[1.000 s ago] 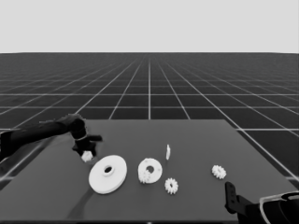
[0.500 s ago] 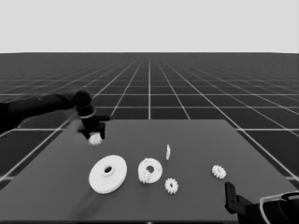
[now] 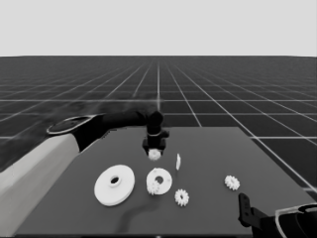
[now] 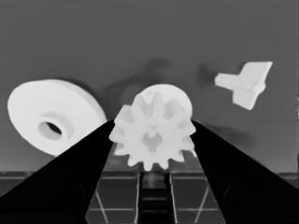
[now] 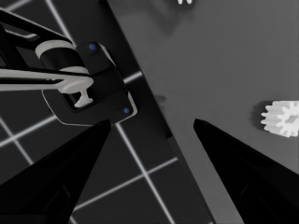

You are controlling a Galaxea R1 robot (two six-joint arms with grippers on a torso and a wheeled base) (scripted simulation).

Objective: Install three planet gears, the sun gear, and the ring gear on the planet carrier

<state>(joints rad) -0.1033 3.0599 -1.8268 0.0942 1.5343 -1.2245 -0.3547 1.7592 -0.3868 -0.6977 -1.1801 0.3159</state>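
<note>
Dark table [image 3: 208, 148]: left hand [image 3: 155, 151] grasping one gear [image 3: 155, 154] above the smaller round part [image 3: 159, 180], larger round part [image 3: 115, 185] beside it. Right hand [image 5: 149, 135] parked at the near corner, fingers spread.

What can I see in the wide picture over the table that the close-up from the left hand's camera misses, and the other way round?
Only the head view shows the right gripper waiting at the lower right corner, two loose small white toothed gears on the dark table, and a third at the smaller white round part.

Only the left wrist view shows the fingers pressed against the held gear's teeth.

Both show the left gripper holding a gear, the larger white round part, the smaller one behind the gear, and the thin white piece.
</note>
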